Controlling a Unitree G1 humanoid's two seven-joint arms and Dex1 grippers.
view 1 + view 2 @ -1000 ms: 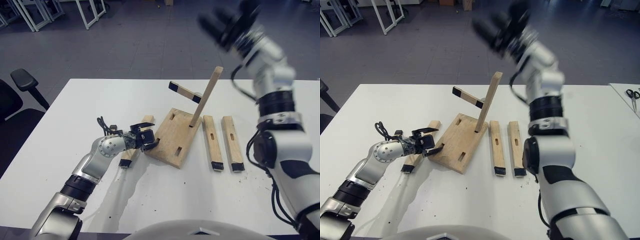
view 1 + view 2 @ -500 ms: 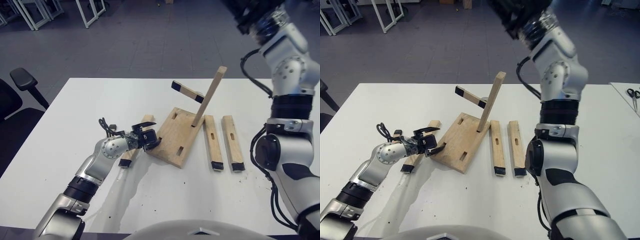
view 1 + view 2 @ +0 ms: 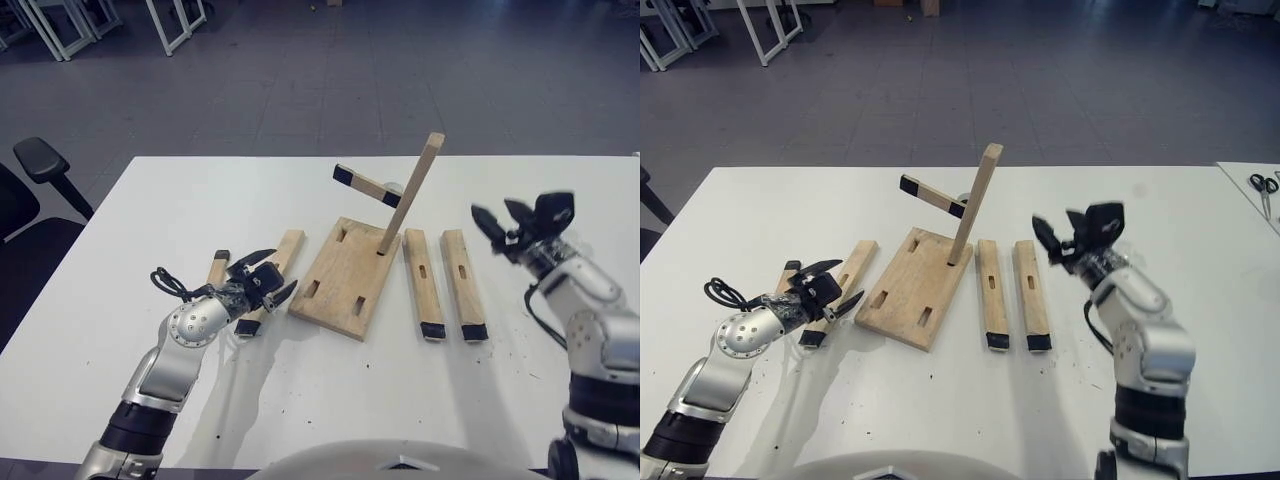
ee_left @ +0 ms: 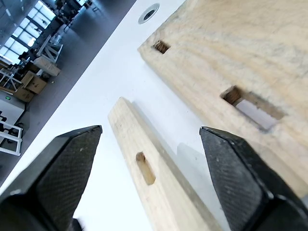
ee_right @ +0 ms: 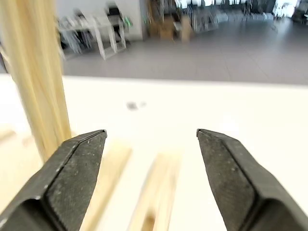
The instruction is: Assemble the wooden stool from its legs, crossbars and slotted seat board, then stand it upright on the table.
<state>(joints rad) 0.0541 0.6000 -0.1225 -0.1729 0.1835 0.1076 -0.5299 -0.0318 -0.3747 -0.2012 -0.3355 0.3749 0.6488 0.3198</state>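
Both gape: left gripper (image 3: 268, 279) low, right gripper (image 3: 495, 217) raised.

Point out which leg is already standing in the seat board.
The tilted leg carrying a black-tipped crossbar, set in a slot of the seat board; the other legs lie flat.

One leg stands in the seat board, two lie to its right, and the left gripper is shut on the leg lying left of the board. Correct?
Not quite: the left gripper is open, fingers spread either side of the leg lying left of the seat board, as the left wrist view shows. The rest holds.
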